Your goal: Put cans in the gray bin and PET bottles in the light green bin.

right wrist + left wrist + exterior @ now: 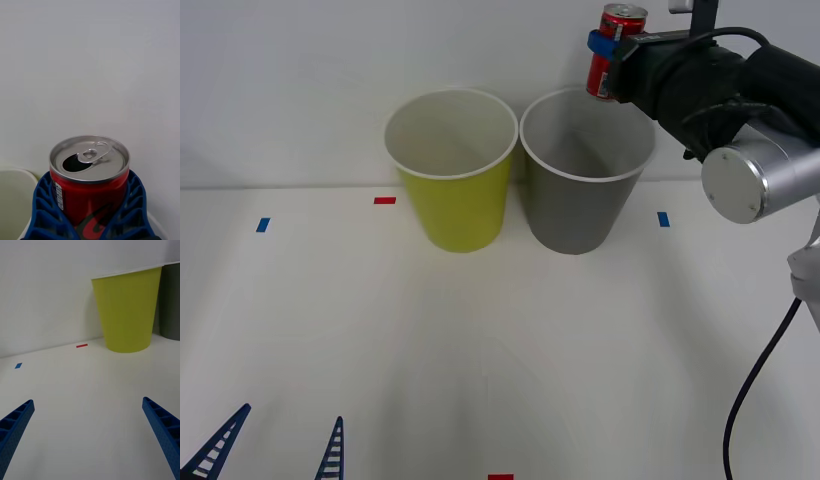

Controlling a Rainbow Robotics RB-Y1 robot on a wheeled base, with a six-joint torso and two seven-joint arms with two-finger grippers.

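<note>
Two blue ribbed fingers of your right tool clamp the small red drink can upright, above the far rim of the tall dark gray plastic bin. Bring it over the mouth's middle before releasing, well clear of the neighbouring yellow-green bin. Your left tool waits open low over the white table.

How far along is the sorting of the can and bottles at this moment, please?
Nothing can be confirmed as binned yet. In hand: the right gripper holds the red can upright above the gray bin's far rim. Left: releasing it inside. The left gripper waits open, low near the table's front edge; the light green bin stands alongside.
</note>
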